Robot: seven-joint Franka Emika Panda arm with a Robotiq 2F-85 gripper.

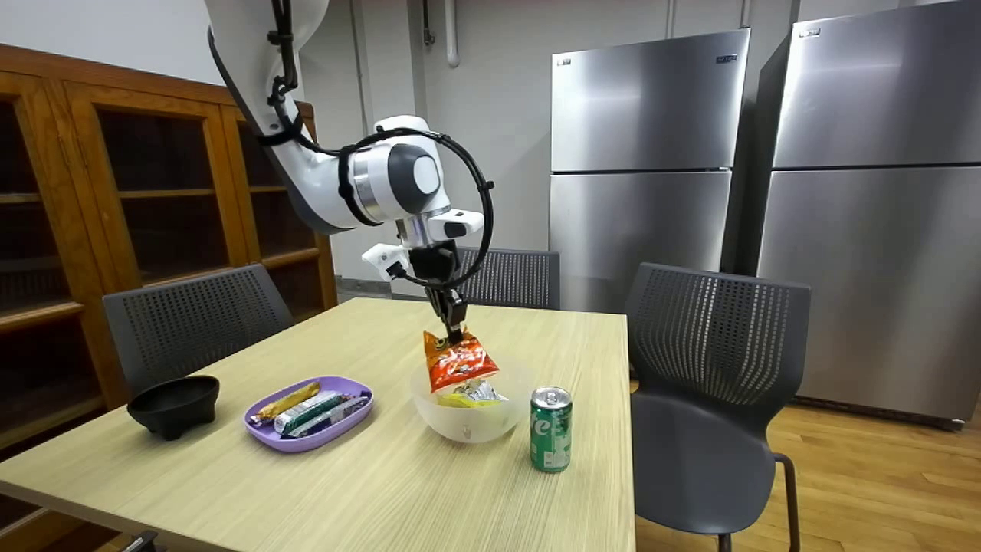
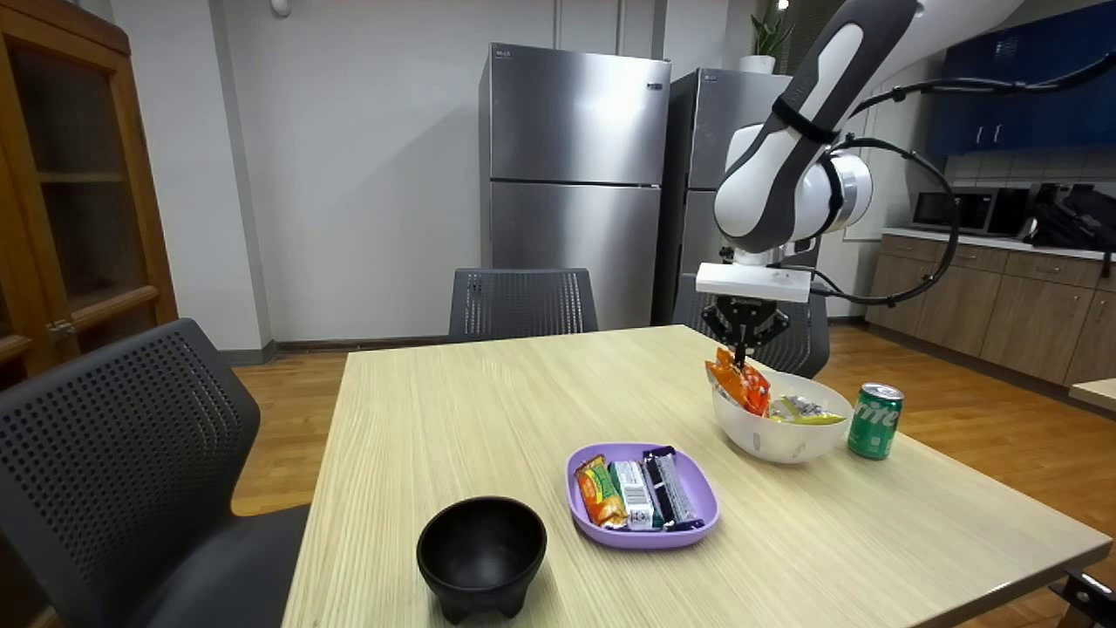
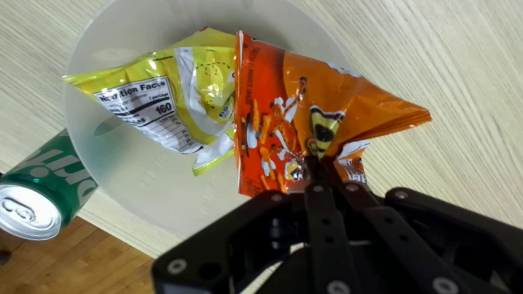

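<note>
Tool (image 3: 322, 160) had orange-red snack bag (image 3: 302, 114) pinched over the rim of the white bowl (image 2: 776, 443); its overhang risked a drop outside if grip slipped. Left to right in an exterior view came black bowl (image 2: 478, 589), purple tray (image 2: 645, 540) with wrapped bars (image 2: 636, 493), white bowl with yellow bag (image 2: 806, 412), green can (image 2: 874, 423) beside

In both exterior views, a pale wood-grain table (image 2: 453, 410) carries a small black footed bowl (image 2: 481, 558) nearest to its left edge. A shallow purple plastic tray (image 2: 643, 540) and a round translucent white bowl (image 2: 780, 443) follow, and a green metal can (image 2: 874, 423) stands near the right edge.
</note>
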